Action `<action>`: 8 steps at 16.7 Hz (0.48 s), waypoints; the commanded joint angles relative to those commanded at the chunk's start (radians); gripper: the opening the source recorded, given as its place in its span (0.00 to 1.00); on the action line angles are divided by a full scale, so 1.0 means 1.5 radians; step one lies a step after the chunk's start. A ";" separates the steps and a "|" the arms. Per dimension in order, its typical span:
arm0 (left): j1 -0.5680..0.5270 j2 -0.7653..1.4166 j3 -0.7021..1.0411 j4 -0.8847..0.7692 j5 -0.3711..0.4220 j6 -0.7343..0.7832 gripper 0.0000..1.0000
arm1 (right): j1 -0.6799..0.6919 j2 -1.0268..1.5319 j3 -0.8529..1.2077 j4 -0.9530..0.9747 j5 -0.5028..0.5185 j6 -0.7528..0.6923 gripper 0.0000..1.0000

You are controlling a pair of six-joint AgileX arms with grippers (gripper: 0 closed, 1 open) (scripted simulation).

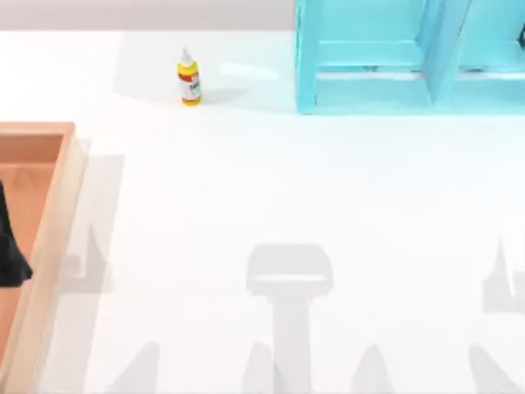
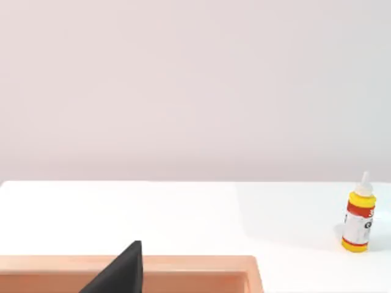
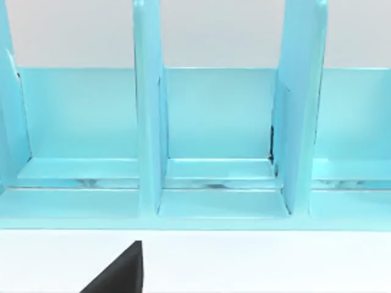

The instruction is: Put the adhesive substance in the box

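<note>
Shadows of the arms fall on the white table (image 1: 271, 189) along the lower edge of the top view, with one broad shadow at lower centre and narrower pointed ones to either side. At the left edge of that frame, the box (image 1: 59, 205) is cut off: only its right wall, part of its far wall and a strip of orange-brown floor are visible. A dark shape at the left edge, over the box floor, is part of the left gripper (image 1: 10, 254); too little of it is in frame to tell whether its jaws are open or closed. In the left wrist view, one dark finger (image 2: 122, 271) rises at the lower edge in front of the box wall (image 2: 201, 265), and the second finger is out of frame. In the right wrist view, one dark finger (image 3: 119, 271) of the right gripper likewise sits at the lower edge, so its jaw state cannot be told either. Farther back, at upper centre-left of the top view, the adhesive substance (image 1: 189, 78) stands upright on the bare table, outside the box and well apart from it. The bottle (image 2: 358, 213) is at the right edge of the left wrist view. At upper right of the top view stands a turquoise shelf structure (image 1: 394, 57), cut off by the top and right edges; its upright dividers (image 3: 146, 110) face the right wrist camera.
</note>
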 joint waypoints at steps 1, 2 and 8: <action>-0.008 0.043 0.019 0.016 -0.007 -0.003 1.00 | 0.000 0.000 0.000 0.000 0.000 0.000 1.00; -0.015 0.090 0.039 0.033 -0.015 -0.006 1.00 | 0.000 0.000 0.000 0.000 0.000 0.000 1.00; -0.058 0.383 0.141 0.119 -0.065 -0.028 1.00 | 0.000 0.000 0.000 0.000 0.000 0.000 1.00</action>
